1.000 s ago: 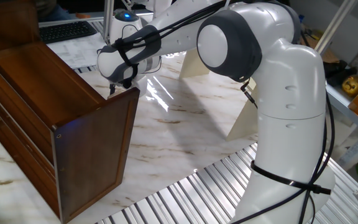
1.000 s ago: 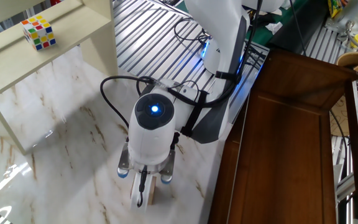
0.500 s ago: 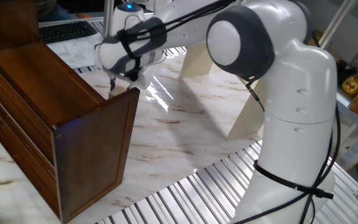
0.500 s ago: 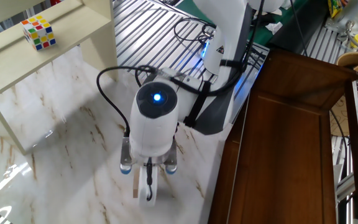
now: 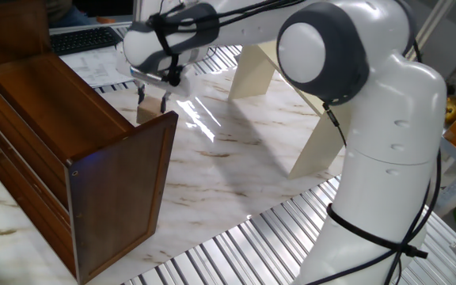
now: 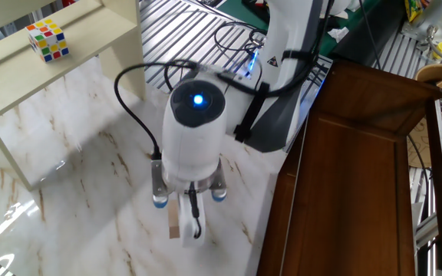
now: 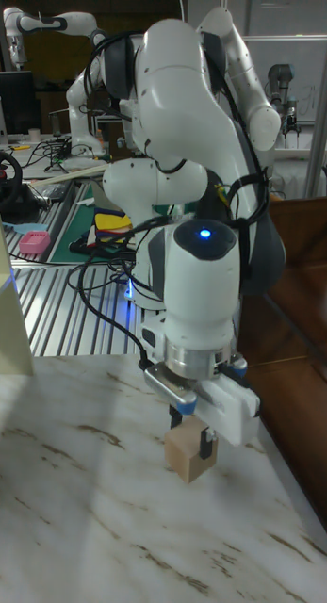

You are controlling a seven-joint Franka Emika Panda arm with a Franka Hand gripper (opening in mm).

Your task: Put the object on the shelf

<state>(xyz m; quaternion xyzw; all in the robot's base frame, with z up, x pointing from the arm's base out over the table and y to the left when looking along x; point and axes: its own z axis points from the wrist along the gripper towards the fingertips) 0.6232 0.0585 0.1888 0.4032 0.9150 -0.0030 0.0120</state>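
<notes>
Pale wood in the jaws — lifted clear of the marble.
The two-finger gripper (image 7: 189,426) pinches the small light-tan wooden cube (image 7: 187,448) by opposite flat faces — looks light, rigid, unlikely to slip.

Chunky glossy white Franka arm (image 5: 386,150) with dark grey round joint caps, black cables (image 5: 378,229) strapped along the links and looping at the wrist. Blue status light (image 6: 199,100) glowing on the wrist, little blue-tipped bits beside the gripper (image 7: 189,421).
</notes>
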